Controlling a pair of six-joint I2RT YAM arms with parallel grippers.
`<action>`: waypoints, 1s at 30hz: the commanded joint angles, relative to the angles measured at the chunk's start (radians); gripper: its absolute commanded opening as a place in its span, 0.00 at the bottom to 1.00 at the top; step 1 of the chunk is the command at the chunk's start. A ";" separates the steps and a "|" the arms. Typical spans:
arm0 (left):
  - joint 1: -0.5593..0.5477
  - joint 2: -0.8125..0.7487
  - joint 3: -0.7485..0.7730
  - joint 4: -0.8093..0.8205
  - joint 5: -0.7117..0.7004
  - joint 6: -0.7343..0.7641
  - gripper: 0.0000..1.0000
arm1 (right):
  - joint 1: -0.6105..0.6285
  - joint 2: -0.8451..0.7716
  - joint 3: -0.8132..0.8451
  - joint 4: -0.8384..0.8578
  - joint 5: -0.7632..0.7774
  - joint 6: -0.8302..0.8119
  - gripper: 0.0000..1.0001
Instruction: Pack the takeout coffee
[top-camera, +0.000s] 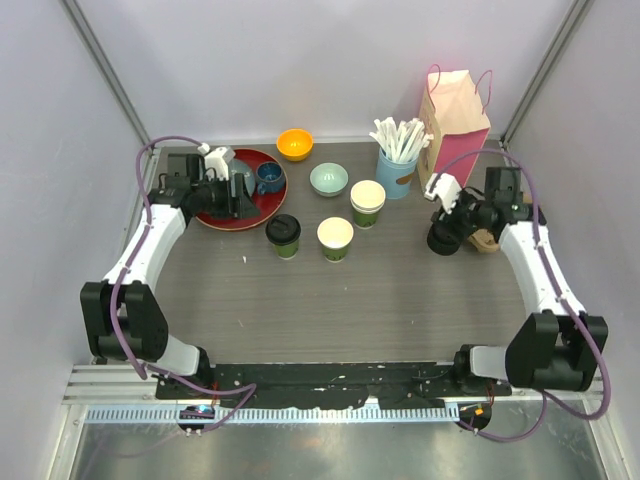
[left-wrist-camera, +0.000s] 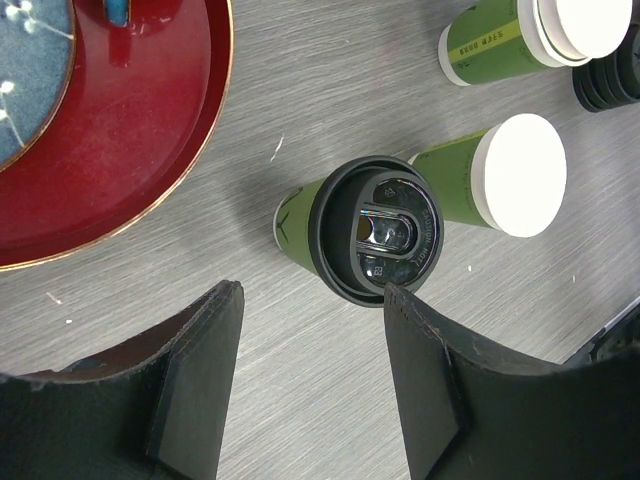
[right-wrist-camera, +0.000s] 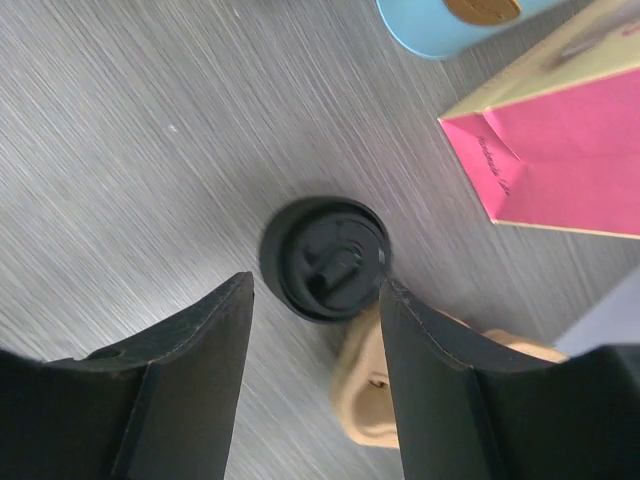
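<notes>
**A robot test cell in a lab**

Plain white panels (top-camera: 300, 60) close in the back and both sides of the frame. Grey metal struts (top-camera: 105, 65) run up the upper corners. Two robot arms, the left arm (top-camera: 150, 245) and the right arm (top-camera: 535, 265), are bolted to a black plate (top-camera: 330, 375) along the bottom edge, above a ribbed rail (top-camera: 330, 412). Purple cables (top-camera: 143, 195) loop along both arms. Between the arms lies a grey wood-grain desk (top-camera: 400, 300) set with a few props: paper cups (top-camera: 335, 238), small bowls (top-camera: 328, 179), a red plate (top-camera: 262, 208) and, in the upper right, a pink paper bag (top-camera: 455, 115).
</notes>
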 joint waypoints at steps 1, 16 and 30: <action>0.007 -0.033 0.011 0.008 0.010 0.034 0.63 | -0.068 0.134 0.155 -0.274 -0.130 -0.339 0.58; 0.008 -0.010 0.026 -0.015 0.033 0.037 0.63 | -0.075 0.348 0.199 -0.251 0.130 -0.464 0.52; 0.008 -0.007 0.030 -0.026 0.030 0.040 0.62 | -0.054 0.425 0.189 -0.204 0.194 -0.516 0.50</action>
